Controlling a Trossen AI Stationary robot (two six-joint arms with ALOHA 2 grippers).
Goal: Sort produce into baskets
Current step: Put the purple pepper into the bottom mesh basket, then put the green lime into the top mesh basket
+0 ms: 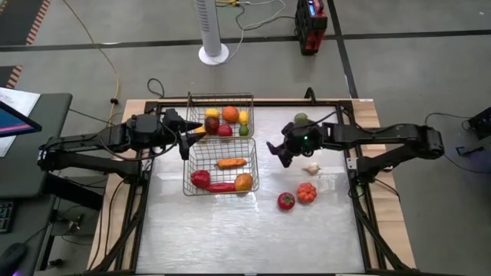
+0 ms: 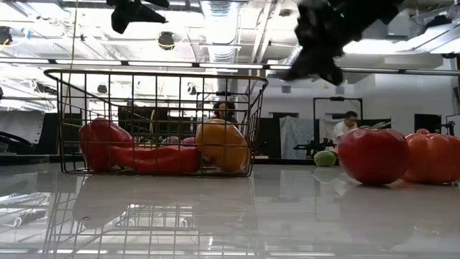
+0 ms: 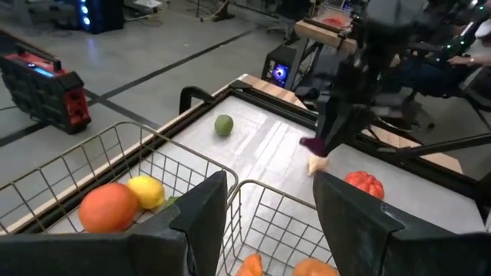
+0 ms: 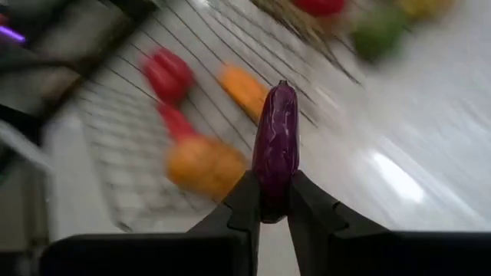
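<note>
Two silver wire baskets stand side by side. The far basket (image 1: 221, 96) holds an orange, a lemon and other fruit. The near basket (image 1: 186, 172) holds a red pepper (image 2: 100, 140), a red chili, a carrot and an orange piece. My left gripper (image 1: 186, 142) hovers open and empty over the baskets' shared wall (image 3: 268, 195). My right gripper (image 1: 275, 149) is just right of the near basket, shut on a purple eggplant (image 4: 276, 130). A lime (image 1: 301, 119), a whitish garlic piece (image 1: 311, 169), an orange tomato (image 1: 307, 192) and a red tomato (image 1: 286, 201) lie on the table. My right gripper pinches one end of the purple eggplant (image 4: 274, 195) between its two fingers. The eggplant lies along the fingers and sticks out well past their tips. It is lifted clear of the table, and the low view shows the gripper (image 2: 320, 50) high above the table top.
The red tomato (image 2: 374, 155) and orange tomato (image 2: 431, 157) lie right of the near basket (image 2: 154, 72). The table's front half is bare white surface. A black frame rims the table (image 1: 360, 199). A person shows far off in the room behind.
</note>
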